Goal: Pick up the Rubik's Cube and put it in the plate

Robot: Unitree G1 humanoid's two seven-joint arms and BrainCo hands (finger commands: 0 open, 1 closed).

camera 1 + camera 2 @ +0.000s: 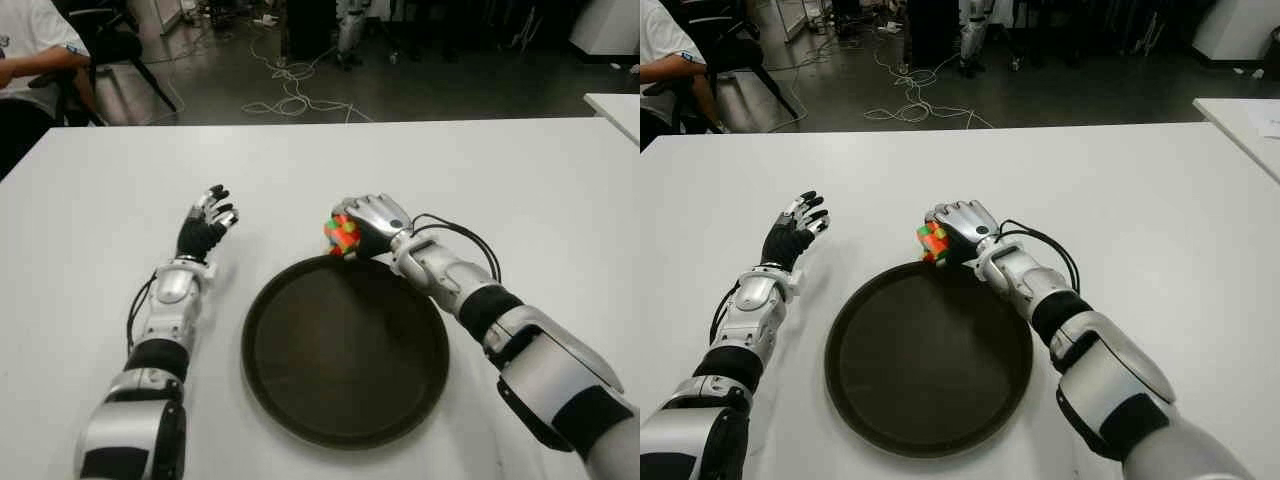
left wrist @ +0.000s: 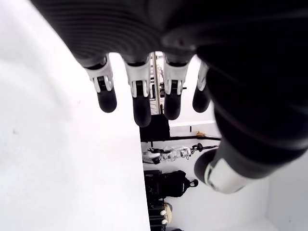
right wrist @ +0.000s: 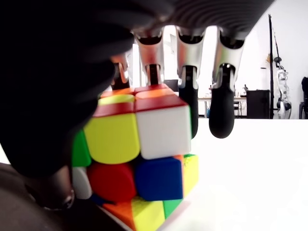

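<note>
One dark plate [image 1: 345, 400], Rubik's Cube [image 1: 342, 235] at its far rim, under right hand [image 1: 372, 224]

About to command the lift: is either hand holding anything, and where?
The right hand grips the cube, fingers over its far side, by the plate rim. The left hand holds nothing.

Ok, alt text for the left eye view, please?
The robot's right hand is closed over a Rubik's Cube at the far rim of an empty dark round plate on a white table. Its left hand shows open, left of the plate.
</note>
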